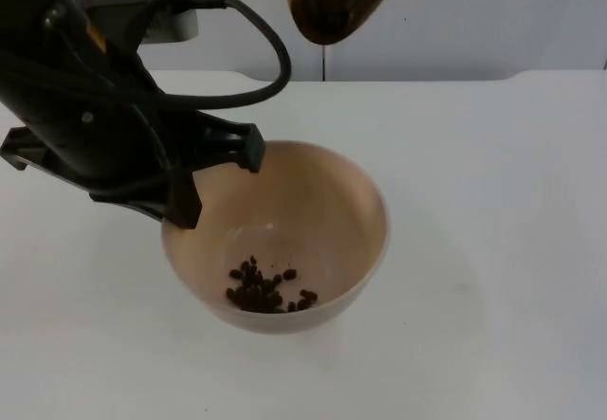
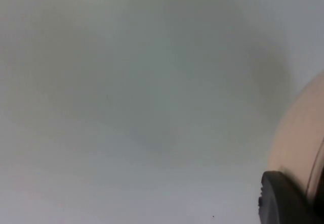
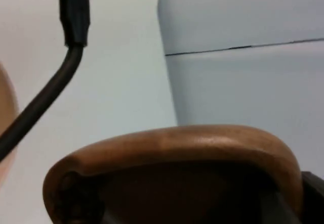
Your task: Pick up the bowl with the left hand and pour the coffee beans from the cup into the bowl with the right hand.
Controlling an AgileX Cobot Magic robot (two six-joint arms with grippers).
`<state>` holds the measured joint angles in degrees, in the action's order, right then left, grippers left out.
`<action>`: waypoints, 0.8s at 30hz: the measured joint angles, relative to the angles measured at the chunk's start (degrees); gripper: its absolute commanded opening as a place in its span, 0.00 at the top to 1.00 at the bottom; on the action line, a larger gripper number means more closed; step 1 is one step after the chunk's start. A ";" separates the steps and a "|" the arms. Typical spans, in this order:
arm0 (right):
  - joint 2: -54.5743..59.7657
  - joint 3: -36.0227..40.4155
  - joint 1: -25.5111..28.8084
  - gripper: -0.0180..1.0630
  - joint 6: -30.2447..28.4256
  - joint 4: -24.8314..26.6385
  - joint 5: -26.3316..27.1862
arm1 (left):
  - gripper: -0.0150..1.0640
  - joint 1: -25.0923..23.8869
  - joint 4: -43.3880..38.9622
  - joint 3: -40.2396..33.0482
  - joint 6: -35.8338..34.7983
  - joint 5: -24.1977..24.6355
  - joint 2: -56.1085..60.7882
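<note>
The left claw pinches the wooden bowl's rim, steadying it under the wooden cup the right claw holds, its fingers' state unclear, with coffee beans already inside.

Pale tan bowl, dark brown coffee beans inside. Glossy brown wooden cup. Black left gripper. White table, grey wall.
</note>
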<state>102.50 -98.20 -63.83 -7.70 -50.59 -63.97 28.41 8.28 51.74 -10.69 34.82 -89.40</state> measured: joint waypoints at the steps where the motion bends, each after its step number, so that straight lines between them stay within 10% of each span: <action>1: 0.00 -0.59 0.92 0.98 0.00 2.05 -0.12 | 0.99 0.00 0.00 0.00 0.00 0.00 0.00; 24: 0.00 -3.40 17.11 0.98 -2.21 36.17 -0.23 | 0.99 0.00 0.00 0.00 -0.11 -0.10 0.00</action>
<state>102.50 -101.59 -46.72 -9.90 -14.42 -64.20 28.41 8.28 51.74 -10.79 34.72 -89.40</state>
